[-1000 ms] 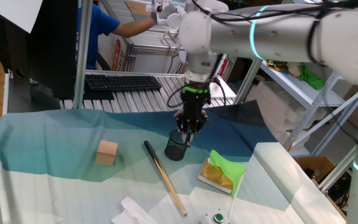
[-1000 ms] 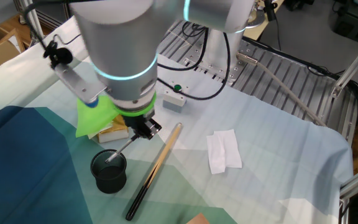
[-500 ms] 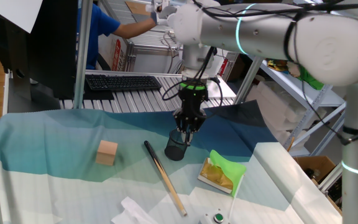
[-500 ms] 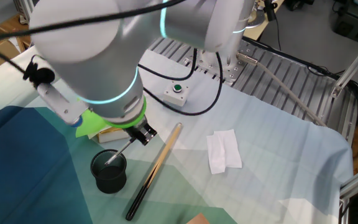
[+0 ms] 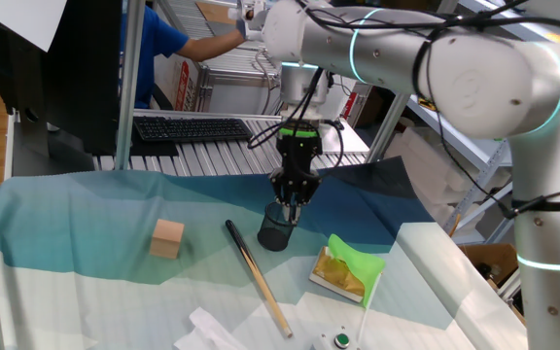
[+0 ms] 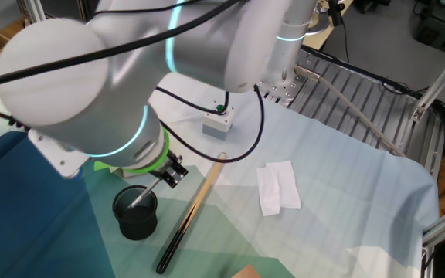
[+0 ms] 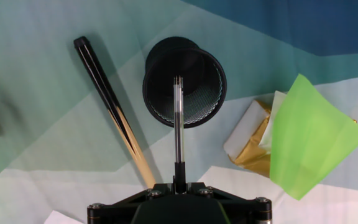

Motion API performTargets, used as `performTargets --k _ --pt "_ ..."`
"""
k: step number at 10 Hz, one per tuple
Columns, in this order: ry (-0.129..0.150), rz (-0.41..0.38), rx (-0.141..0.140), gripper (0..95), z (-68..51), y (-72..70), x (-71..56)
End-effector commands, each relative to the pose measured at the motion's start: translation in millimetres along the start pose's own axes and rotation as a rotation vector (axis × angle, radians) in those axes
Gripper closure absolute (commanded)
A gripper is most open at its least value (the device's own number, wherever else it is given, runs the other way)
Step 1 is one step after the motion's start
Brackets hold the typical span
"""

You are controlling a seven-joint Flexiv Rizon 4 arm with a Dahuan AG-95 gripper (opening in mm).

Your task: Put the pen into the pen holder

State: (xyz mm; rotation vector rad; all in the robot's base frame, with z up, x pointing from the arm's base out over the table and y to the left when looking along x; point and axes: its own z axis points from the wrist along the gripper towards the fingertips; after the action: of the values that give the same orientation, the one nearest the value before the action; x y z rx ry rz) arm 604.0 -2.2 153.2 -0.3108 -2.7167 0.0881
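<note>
My gripper (image 7: 178, 182) is shut on the pen (image 7: 178, 127), a slim pen with a silvery lower part that slants down from the fingers. Its tip hangs inside the mouth of the black mesh pen holder (image 7: 184, 82), which stands upright on the cloth. In one fixed view the gripper (image 5: 293, 201) hovers just above the holder (image 5: 276, 231). In the other fixed view the pen (image 6: 147, 191) slants from the gripper (image 6: 172, 173) down into the holder (image 6: 135, 212).
A long wooden stick with a black end (image 5: 257, 276) lies left of the holder. A tan wooden cube (image 5: 167, 238) sits further left. A green sheet over a gold box (image 5: 350, 266) lies to the right. White tissue (image 6: 277, 187) and a button box (image 6: 219, 122) lie nearby.
The gripper and pen stay over the holder, almost unmoved. The arm's upper links have swung around above it.
</note>
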Motion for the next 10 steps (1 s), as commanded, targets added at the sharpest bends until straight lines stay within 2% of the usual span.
performTargets --k 1,6,10 --pt "-0.009 0.000 0.000 95.0 4.1 -1.6 1.9" --pt "0.011 -0.004 0.002 95.0 15.3 -7.6 -10.1" --pt "0.034 0.003 0.006 95.0 17.3 -6.2 -14.0"
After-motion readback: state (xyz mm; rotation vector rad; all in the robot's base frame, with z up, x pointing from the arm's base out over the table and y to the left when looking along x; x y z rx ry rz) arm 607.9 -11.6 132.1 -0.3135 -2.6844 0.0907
